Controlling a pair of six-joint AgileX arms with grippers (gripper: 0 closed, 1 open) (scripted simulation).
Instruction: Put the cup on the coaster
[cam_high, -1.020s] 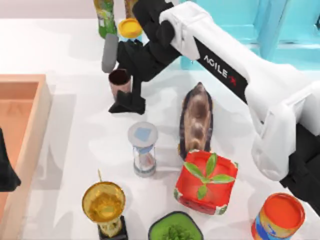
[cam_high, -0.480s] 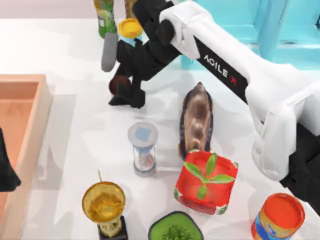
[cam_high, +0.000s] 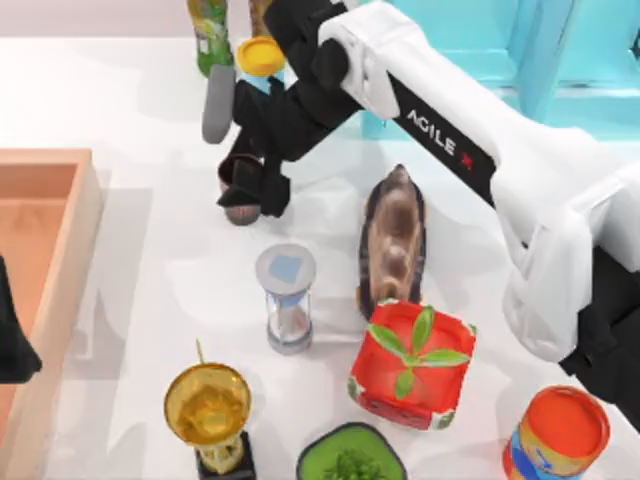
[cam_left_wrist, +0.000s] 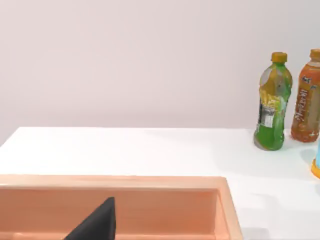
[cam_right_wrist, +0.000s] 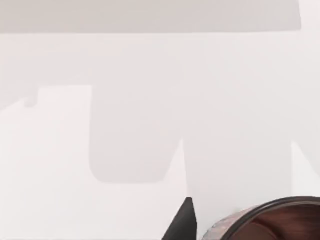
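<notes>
The right gripper (cam_high: 250, 190) is down around the cup (cam_high: 242, 212), its dark fingers either side of the brown rim, though I cannot tell whether they are clenched on it or only straddling it. The cup sits right beneath the gripper, on or near the table, and the grey coaster (cam_high: 218, 104) is hidden from view (not yet carrying anything). Carrying and setting down remain; the left gripper (cam_high: 12, 345) idles over the wooden tray (cam_high: 62, 260).
</notes>
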